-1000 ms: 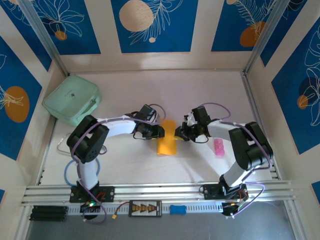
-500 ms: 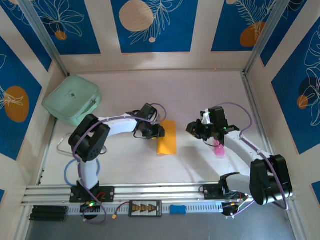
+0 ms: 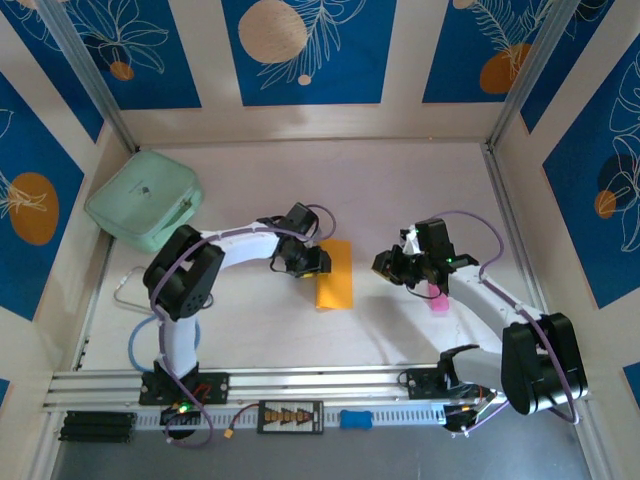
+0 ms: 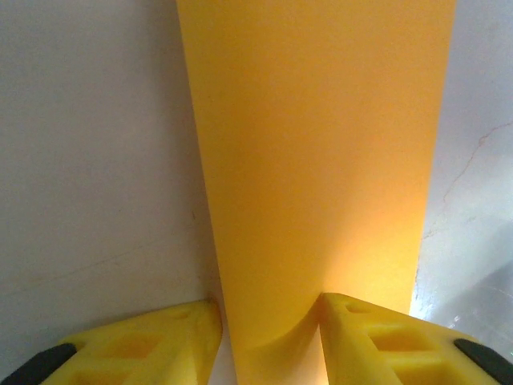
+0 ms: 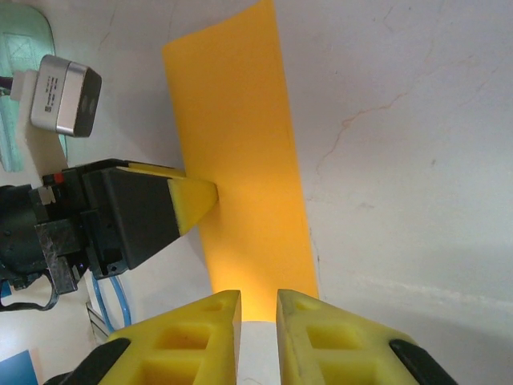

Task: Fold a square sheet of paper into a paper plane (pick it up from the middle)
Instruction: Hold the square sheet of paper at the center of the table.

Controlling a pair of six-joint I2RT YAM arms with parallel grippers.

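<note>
**Sheet folded to a strip, pinned midway along one long edge before the next fold**

The square sheet of paper [image 3: 335, 276] is shown flat on the white table [image 3: 400, 190], at mid-table between the two arms. It is seen as a long, narrow orange-yellow rectangle, judged to be the square doubled over along its centre line. Its surface is smooth and matt, and its long edges are straight. No open second layer can be made out.

The left gripper [image 4: 270, 311] is set near the middle of the strip's left long edge. Its jaws are parted, and that edge runs into the gap, with the paper under one finger. A slight dimple is seen in the paper there, so the tips are judged to be pressing it down, not pinching it.

The right gripper [image 5: 256, 311] is held just off the strip's opposite long edge, apart from it. Its jaws are drawn almost together and nothing is held in them.

The step is judged to be steadying the strip so that a corner can be turned in. It is done well if:

- the left tips are kept pressed down so the thin sheet cannot slide;
- the right tips are brought in low at a corner, and only the upper layer is lifted;
- the new crease is run to the centre line.

A small pink object [image 3: 438, 298] and a mint-green case [image 3: 145, 200] are left aside, well apart from the paper.
</note>
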